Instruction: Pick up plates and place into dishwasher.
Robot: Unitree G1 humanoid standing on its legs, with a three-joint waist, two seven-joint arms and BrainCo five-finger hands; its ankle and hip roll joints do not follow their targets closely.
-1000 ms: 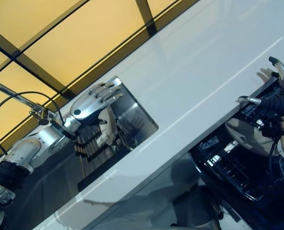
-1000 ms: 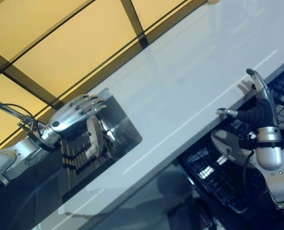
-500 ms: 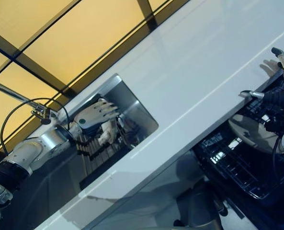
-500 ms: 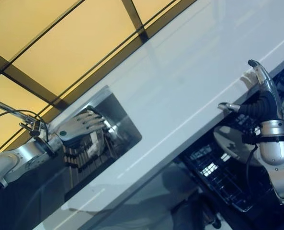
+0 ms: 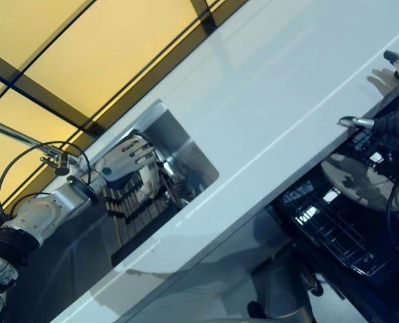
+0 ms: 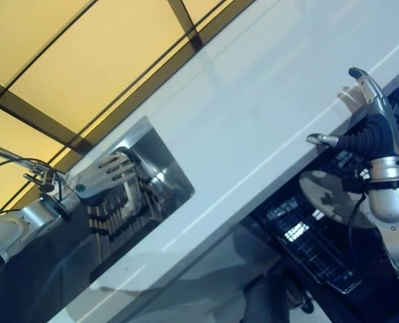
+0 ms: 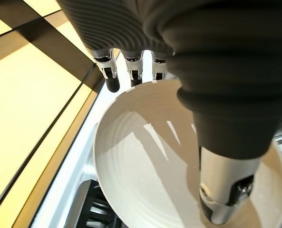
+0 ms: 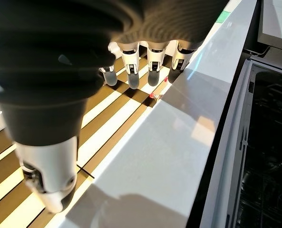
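A white plate (image 7: 145,161) stands on edge in the dark rack inside the sink (image 5: 186,151). My left hand (image 5: 125,158) reaches into the sink over it. In the left wrist view the straight fingers (image 7: 111,76) pass behind the plate's rim and the thumb (image 7: 221,204) lies in front of its face, uncurled. My right hand (image 6: 371,128) is open, fingers straight and pointing up at the counter's front edge, above the dishwasher rack (image 5: 334,229). Another white plate (image 6: 327,195) lies in that rack below the right hand.
A long white countertop (image 5: 286,87) runs between the sink and the open dishwasher. Yellow panels with dark frames (image 5: 85,40) back the counter. A metal tap (image 5: 11,131) sticks out by the left arm.
My left hand has dropped from above the sink down over the plate in the rack. The right hand has stayed near the counter edge.
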